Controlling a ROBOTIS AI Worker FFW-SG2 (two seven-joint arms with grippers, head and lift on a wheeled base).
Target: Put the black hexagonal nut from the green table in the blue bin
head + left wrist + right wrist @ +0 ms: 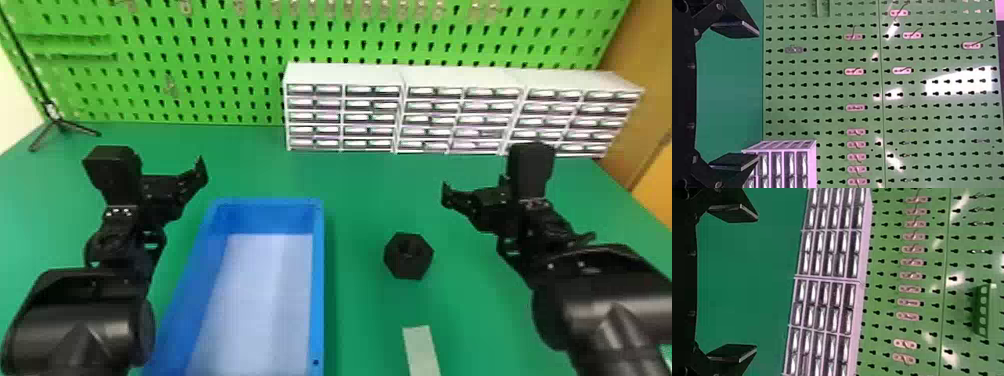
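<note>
The black hexagonal nut (409,256) lies on the green table (365,300), right of the blue bin (318,280). My left gripper (162,192) is beyond the bin's far left corner in the head view, holding nothing; in the left wrist view the same gripper (756,96) has its two fingers wide apart. My right gripper (482,202) stays to the right of the nut and farther back, apart from it. Open and with nothing between its fingers, the right gripper (755,282) shows in the right wrist view. The bin's pale floor has nothing on it.
White drawer cabinets (345,80) line the table's back right, before a green pegboard (200,95) with hooks. A pale strip (421,350) lies on the table nearer than the nut. A small black tripod (59,122) stands at the back left.
</note>
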